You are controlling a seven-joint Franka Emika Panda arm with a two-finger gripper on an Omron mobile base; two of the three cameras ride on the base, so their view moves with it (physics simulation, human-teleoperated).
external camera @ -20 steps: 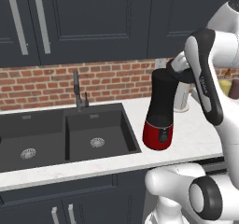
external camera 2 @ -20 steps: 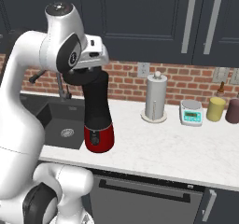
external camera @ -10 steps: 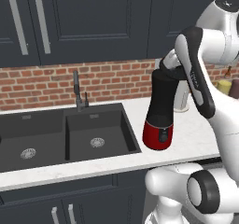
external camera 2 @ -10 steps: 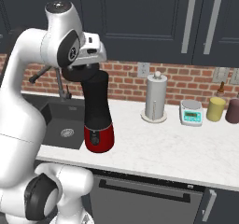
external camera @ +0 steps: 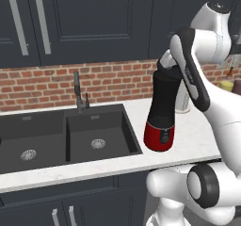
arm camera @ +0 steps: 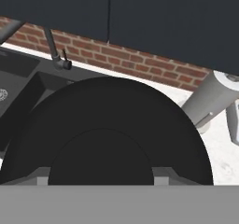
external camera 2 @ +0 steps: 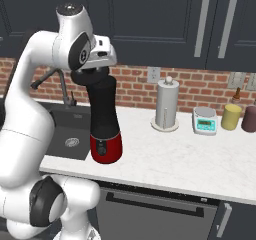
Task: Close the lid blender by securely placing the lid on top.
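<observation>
Pincer point(external camera 2: 94, 73) still atop blender point(external camera 2: 105, 121); lid point(arm camera: 105, 134) seated, unchanged.

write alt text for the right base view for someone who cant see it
A white robot arm holds its gripper at the top of a tall black blender with a red base, standing on a white marble counter beside a dark sink. To the right stand a paper-towel roll, a small kitchen scale and two jars before a brick wall.

My rig's arm point(external camera 2: 35, 114): glossy white, rounded shells.
Dark grey discs cap its joints at my five o'clock.
</observation>
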